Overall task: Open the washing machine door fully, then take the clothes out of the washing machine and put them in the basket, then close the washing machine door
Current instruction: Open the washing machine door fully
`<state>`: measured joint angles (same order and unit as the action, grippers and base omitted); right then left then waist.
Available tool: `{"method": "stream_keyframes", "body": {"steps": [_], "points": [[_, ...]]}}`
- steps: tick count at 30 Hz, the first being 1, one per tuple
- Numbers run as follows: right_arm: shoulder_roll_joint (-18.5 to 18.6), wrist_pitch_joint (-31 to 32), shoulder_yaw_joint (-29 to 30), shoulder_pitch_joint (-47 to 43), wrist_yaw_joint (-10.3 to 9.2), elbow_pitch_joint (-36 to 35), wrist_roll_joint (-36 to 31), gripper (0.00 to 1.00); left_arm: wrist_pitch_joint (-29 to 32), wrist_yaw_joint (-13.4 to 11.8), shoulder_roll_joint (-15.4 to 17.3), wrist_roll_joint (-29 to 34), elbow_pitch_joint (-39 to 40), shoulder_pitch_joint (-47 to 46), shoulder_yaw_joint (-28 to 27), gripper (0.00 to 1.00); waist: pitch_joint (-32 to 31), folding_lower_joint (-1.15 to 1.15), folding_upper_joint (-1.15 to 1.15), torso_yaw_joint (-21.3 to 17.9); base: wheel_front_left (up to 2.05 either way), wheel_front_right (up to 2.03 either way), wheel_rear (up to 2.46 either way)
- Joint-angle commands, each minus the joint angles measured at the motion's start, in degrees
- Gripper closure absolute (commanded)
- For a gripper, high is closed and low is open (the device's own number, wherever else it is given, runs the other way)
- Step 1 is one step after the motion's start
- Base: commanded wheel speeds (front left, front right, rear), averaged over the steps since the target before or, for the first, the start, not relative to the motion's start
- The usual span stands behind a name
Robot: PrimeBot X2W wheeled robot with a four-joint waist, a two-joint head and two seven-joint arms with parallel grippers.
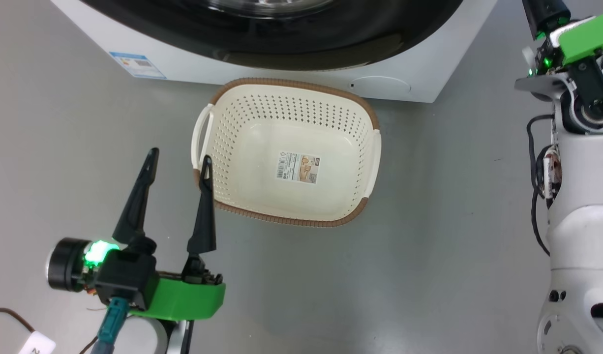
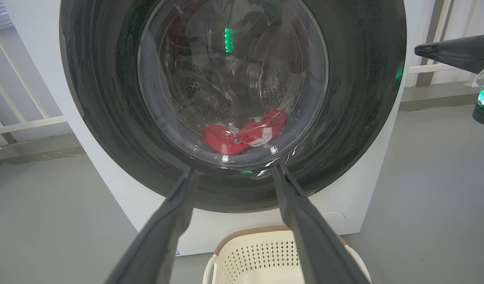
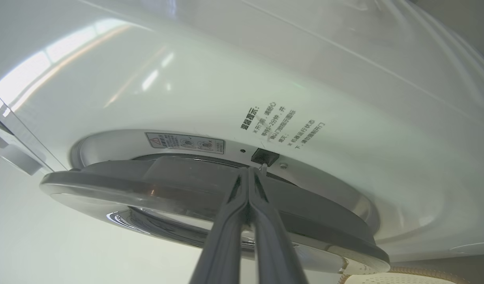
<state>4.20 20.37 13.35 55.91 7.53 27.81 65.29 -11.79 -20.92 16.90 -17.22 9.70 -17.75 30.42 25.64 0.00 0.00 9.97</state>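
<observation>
Basket (image 1: pixel 286 81) sits on the grey floor (image 1: pixel 429 246) in the head view. Its mouth faces up, nothing is in it, and its long side runs from 9 to 3 o'clock. It is just below the washing machine (image 1: pixel 262 73). My left fingers (image 1: pixel 134 206) are spread wide at 8 o'clock and hold nothing.

In the left wrist view, the washing machine door (image 2: pixel 100 98) looks shut and faces straight at me. It is round, so it has no long side. The clothes (image 2: pixel 242 134) lie low in the drum (image 2: pixel 210 90) at 6 o'clock, in a heap stretched from 8 to 2 o'clock. I think they are soft, light and floppy, so I would pinch a bunched-up fold.

In the right wrist view, my right fingers (image 3: pixel 226 236) are pressed together. Their tips are at the door's edge, by the little black latch (image 3: pixel 265 157). I can't tell if they touch it. I think the door is stiff, heavy and slippery, so that edge is the place to pull.
</observation>
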Motion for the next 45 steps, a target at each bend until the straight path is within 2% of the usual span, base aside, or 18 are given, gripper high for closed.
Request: {"method": "stream_keyframes", "body": {"steps": [1, 12, 33, 45], "points": [[-0.7, 1.2, -0.5, 2.6, -0.04, -0.6, 1.4, 1.00, -0.6, -0.1, 1.1, 0.4, 1.3, -1.7, -1.6, 0.00, 0.6, 0.00, 0.00, 0.7, 0.00, 0.00, 0.00], [0.7, 4.2, 0.2, 8.3, -0.04, 3.4, 2.7, 1.00, -1.1, 0.1, 0.4, 0.4, 0.6, -1.8, -0.6, 0.00, 1.6, 0.00, 0.00, 2.7, 0.00, 0.00, 0.00], [5.2, 5.7, -1.0, 17.9, -0.04, 14.2, -1.4, 1.00, -2.5, 1.2, -1.7, -0.4, -1.7, -1.5, 1.2, 0.00, 2.3, 0.00, 0.00, 7.4, 0.00, 0.00, 0.00], [4.1, 10.5, -1.1, 17.6, -0.04, 14.0, 0.8, 1.00, -2.9, 1.1, -1.9, -0.8, -1.9, -1.2, 0.6, 0.00, 2.6, 0.00, 0.00, 7.1, 0.00, 0.00, 0.00]]}}
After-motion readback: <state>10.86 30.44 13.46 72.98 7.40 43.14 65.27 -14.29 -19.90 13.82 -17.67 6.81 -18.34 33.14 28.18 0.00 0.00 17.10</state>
